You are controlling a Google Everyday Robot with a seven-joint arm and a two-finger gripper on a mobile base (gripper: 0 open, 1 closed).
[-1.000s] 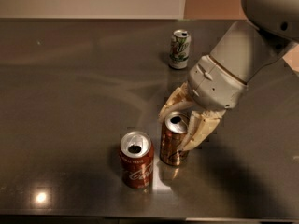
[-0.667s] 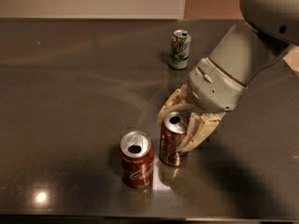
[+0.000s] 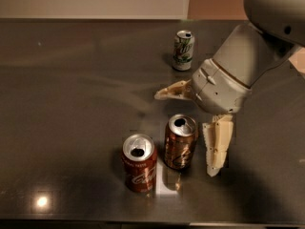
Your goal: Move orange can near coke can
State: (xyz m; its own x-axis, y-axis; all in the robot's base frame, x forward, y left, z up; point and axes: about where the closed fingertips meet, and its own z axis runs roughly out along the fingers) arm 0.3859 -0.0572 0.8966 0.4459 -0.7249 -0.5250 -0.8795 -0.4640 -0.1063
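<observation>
Shows orange can (image 3: 180,142) upright, just beside coke can (image 3: 139,163) at its 8 o'clock. Straddled by gripper (image 3: 184,134), fingers spread at 11 and 3 o'clock, apparently clear; retreat open toward 2 o'clock.

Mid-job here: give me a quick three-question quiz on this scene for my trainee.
1. True or false: the gripper is shut on the orange can.
2. In the camera view, where is the coke can relative to the orange can? A) close by, left and slightly nearer the front B) far back C) right
3. Fill in: both cans stand ____ on the table.
Key: 1 false, it is open with its fingers spread wide; 2 A; 3 upright.
</observation>
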